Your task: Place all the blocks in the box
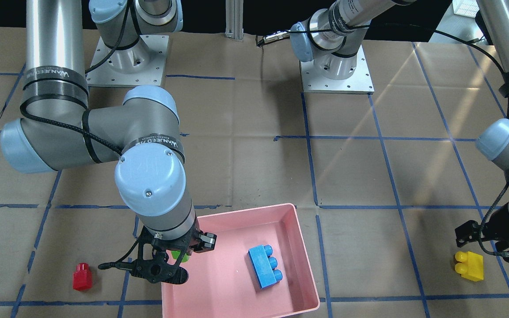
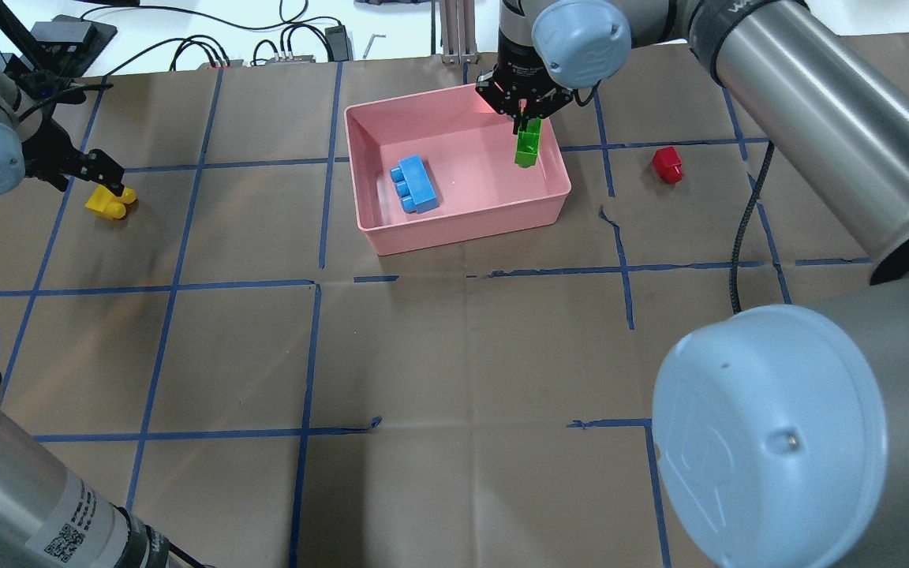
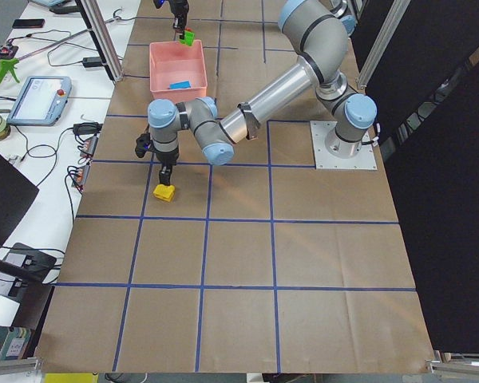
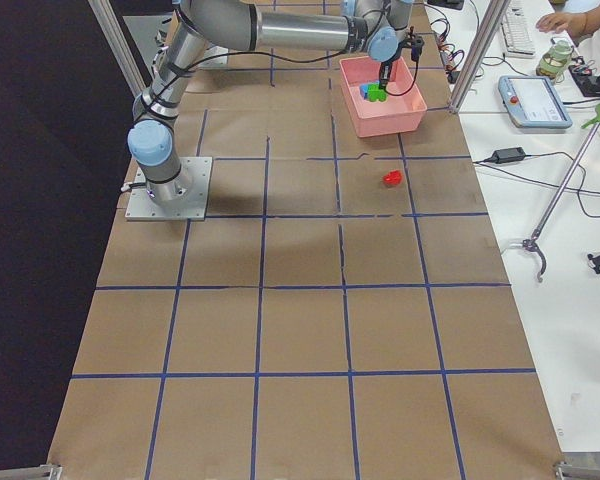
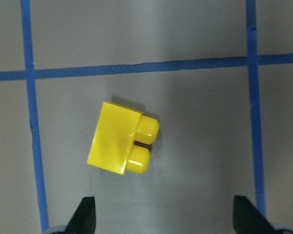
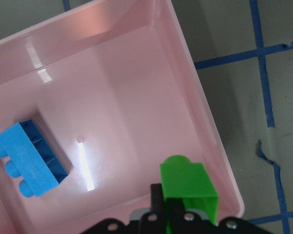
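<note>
Brown kraft paper covers the whole table (image 2: 454,355), matte and creased, ruled into big squares by blue tape (image 2: 308,355). Beyond the table's far edge runs a white bench (image 2: 186,39) littered with black cables, and a teach pendant (image 3: 38,97) lies on it. Black curtain hangs behind the robot's bases.

Up by that far edge, about midway along it, sits the box (image 2: 462,225): glossy pink plastic, shallow, with low walls, rounded corners and glare streaks on its floor. Inside lies the blue block (image 2: 415,183), the long one, tipped on its side with three round studs pointing sideways, nearer the box's left wall.

Over to the right gripper (image 2: 529,118). Its black fingers are clenched on the green block (image 2: 528,147), a bright translucent brick hanging inside the box's outline, close to its right wall. The wrist view puts it just within that wall, with one rounded stud showing.

The red block (image 2: 667,164), small and shiny, rests on bare paper to the right of the box, apart from it and near the far edge.

Down at the table's left end, the yellow block (image 5: 121,145) lies on its side, smooth body and two stubby studs. The left gripper (image 5: 164,207) hangs above it, fingers spread wide and touching nothing.
</note>
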Motion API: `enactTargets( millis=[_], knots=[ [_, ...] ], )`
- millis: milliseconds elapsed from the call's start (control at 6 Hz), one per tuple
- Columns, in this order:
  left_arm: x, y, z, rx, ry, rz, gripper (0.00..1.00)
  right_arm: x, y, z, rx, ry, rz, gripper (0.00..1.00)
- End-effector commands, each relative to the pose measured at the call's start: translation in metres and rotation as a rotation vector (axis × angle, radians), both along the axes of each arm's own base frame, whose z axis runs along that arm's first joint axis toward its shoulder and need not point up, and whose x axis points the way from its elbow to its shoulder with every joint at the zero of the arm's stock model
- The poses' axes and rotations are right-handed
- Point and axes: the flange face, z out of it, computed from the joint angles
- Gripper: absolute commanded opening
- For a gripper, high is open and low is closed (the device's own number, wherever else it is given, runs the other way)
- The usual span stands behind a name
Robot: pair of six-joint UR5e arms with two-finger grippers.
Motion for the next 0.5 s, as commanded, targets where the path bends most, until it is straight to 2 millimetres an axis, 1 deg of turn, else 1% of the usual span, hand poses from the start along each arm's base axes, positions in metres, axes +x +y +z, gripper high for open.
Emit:
enactTargets(
  millis=[0,167,333],
  knots=[
    [0.017,-0.016,-0.036,-0.023,-0.048,-0.188,0.98,0.001,-0.007,-0.014,-0.009,0.0,0.019,0.99],
    [0.017,-0.016,-0.054,-0.003,-0.035,-0.194,0.98,0.001,-0.007,-0.011,-0.011,0.0,0.019,0.99],
    [0.017,-0.017,-0.067,0.011,-0.025,-0.203,0.98,0.001,-0.006,-0.005,-0.018,-0.002,0.019,0.99]
  ],
)
